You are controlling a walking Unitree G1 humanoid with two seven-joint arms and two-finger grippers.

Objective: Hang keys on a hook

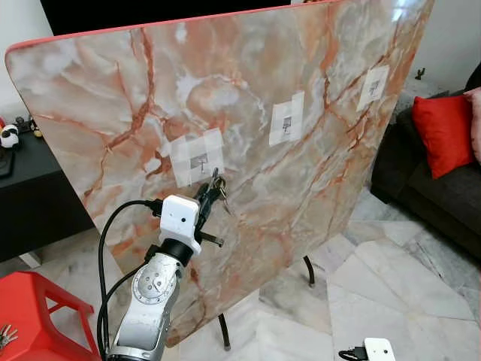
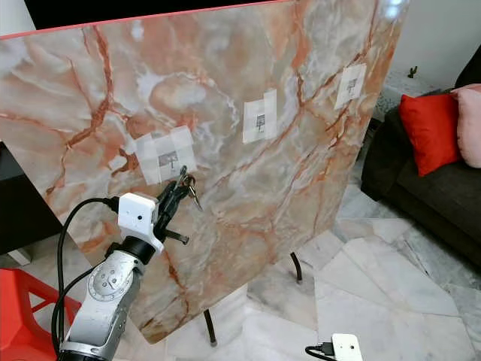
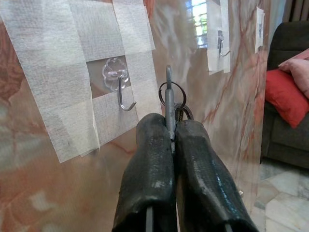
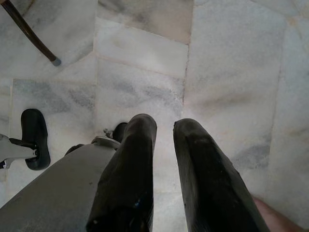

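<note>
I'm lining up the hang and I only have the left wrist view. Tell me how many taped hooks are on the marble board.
Observer: Three. The nearest hook, a middle hook and a far hook, rising toward the robot's right across the marble board.
Operator: Say where the keys sit against the nearest one.
Observer: The left gripper holds the keys just below that hook and slightly to its right, close to the board.
Operator: Report the right arm.
Observer: The right gripper hangs low with its fingers apart, pointing at the marble floor.
Operator: Name anything beside the board.
Observer: A dark sofa with a red cushion stands on the right.
</note>
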